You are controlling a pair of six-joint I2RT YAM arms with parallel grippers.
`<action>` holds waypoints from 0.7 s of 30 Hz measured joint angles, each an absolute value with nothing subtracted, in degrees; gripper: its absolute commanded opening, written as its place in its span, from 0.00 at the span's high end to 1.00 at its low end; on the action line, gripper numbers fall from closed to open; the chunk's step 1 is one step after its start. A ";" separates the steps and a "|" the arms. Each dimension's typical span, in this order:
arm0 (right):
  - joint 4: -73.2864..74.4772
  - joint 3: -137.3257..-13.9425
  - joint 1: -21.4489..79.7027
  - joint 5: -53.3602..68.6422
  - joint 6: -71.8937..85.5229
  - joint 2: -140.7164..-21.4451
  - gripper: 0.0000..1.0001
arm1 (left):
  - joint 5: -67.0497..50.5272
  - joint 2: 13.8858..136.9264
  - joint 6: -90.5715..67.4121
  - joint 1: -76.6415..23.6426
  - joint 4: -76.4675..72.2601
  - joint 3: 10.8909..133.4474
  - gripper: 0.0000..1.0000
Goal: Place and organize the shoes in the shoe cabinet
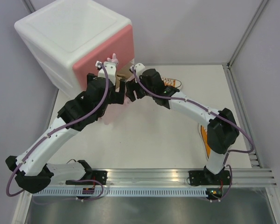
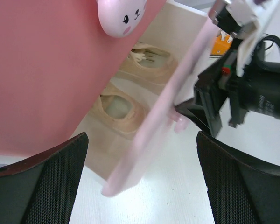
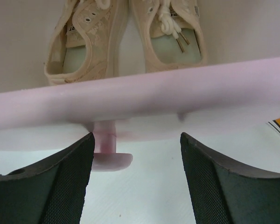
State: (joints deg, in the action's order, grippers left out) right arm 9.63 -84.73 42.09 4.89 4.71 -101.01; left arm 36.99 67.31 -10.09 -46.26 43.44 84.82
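Observation:
The white shoe cabinet (image 1: 70,37) stands at the far left with its lower pink drawer (image 2: 154,116) pulled open. Two cream shoes (image 2: 119,107) (image 2: 149,58) lie side by side in it; they also show in the right wrist view (image 3: 81,42) (image 3: 170,35). One orange shoe (image 1: 171,84) lies behind my right arm. Another orange shoe (image 1: 204,137) is mostly hidden under that arm. My left gripper (image 1: 117,89) (image 2: 140,186) is open and empty beside the drawer front. My right gripper (image 1: 132,91) (image 3: 136,182) is open in front of the drawer front (image 3: 140,98), its knob (image 3: 107,158) by the left finger.
The upper drawer is shut; its bunny knob (image 2: 121,16) is above the open drawer. The two grippers are close together in front of the cabinet. Grey walls close in the table on the far and right sides.

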 measured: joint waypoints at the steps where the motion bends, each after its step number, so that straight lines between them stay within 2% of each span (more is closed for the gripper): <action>1: 8.56 -86.11 42.09 5.13 5.28 -102.65 0.22 | 37.06 67.00 -10.09 -46.26 43.68 84.82 0.00; 10: 0.69 -98.24 42.09 6.68 11.77 -116.14 0.23 | 37.43 63.33 -10.98 -46.26 46.68 84.79 0.00; 21: 1.69 -102.69 42.15 8.99 15.94 -119.61 0.22 | 37.32 63.70 -11.31 -46.26 47.92 84.64 0.00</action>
State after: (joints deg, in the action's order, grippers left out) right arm 1.69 -102.69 42.15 8.99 15.94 -119.61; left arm 37.32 63.70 -11.31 -46.26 47.92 84.64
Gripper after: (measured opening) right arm 0.772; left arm 0.995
